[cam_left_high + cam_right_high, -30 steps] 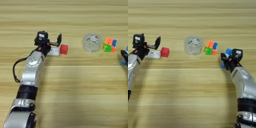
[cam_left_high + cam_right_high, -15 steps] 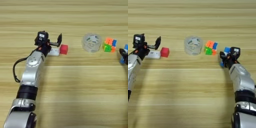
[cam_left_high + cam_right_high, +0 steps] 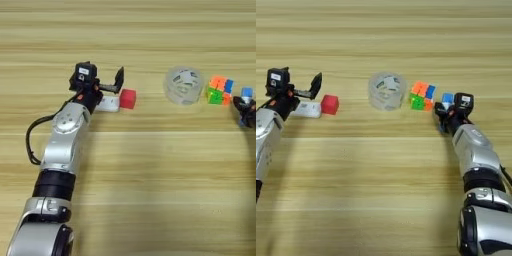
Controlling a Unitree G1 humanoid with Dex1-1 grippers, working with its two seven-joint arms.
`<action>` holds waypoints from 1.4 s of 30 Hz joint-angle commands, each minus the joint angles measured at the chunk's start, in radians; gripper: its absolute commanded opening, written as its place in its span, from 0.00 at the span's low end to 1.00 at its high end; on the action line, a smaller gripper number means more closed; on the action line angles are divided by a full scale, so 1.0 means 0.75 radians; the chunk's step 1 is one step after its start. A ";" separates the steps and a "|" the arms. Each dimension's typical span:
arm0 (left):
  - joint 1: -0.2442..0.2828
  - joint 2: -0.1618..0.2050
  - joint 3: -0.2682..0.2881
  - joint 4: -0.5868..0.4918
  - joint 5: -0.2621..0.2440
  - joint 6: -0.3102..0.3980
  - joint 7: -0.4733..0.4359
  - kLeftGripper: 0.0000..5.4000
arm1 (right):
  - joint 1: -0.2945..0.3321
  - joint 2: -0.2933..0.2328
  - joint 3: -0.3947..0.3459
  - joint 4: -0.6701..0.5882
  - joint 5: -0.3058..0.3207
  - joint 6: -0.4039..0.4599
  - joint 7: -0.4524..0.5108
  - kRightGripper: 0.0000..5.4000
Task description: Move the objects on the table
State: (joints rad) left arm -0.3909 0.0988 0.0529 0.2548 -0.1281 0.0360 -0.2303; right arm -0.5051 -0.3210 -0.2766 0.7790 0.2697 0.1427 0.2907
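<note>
My left gripper [image 3: 101, 84] stands open at the left of the table [image 3: 150, 165], its fingers spread just over the white flat box [image 3: 108, 104]. The red cube [image 3: 127, 98] sits against the box's right end. Right of the middle stands the clear tape roll [image 3: 387, 90], with the multicoloured puzzle cube [image 3: 422, 95] beside it. My right gripper [image 3: 446, 111] is just right of the puzzle cube, shut on the glue stick, whose blue cap [image 3: 447, 98] sticks out above the fingers. The stick's body is hidden by them.
All the items lie in one row across the far half of the table. My left forearm [image 3: 65, 135] and its black cable slant over the near left, and my right forearm [image 3: 476, 160] runs up the near right.
My right gripper has shifted a little to the left with the glue stick, closer to the puzzle cube. The left arm and the other items have not moved.
</note>
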 commanded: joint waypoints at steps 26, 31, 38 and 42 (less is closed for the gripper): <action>-0.012 0.005 0.001 -0.005 -0.007 0.007 -0.011 1.00 | 0.033 0.003 -0.001 -0.047 -0.013 0.001 -0.013 0.87; -0.013 0.005 0.001 -0.005 -0.007 0.008 -0.011 1.00 | 0.055 0.008 0.006 -0.106 -0.014 0.011 -0.015 0.97; -0.016 0.004 0.002 -0.002 -0.008 0.009 -0.010 1.00 | 0.096 0.015 0.019 -0.220 -0.017 0.042 -0.018 0.99; -0.016 0.004 0.003 -0.001 -0.008 0.010 -0.009 1.00 | 0.121 0.030 0.037 -0.291 -0.022 0.065 -0.019 0.99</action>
State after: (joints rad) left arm -0.3909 0.0990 0.0540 0.2541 -0.1285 0.0356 -0.2328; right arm -0.4318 -0.3096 -0.2607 0.5906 0.2588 0.1672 0.2838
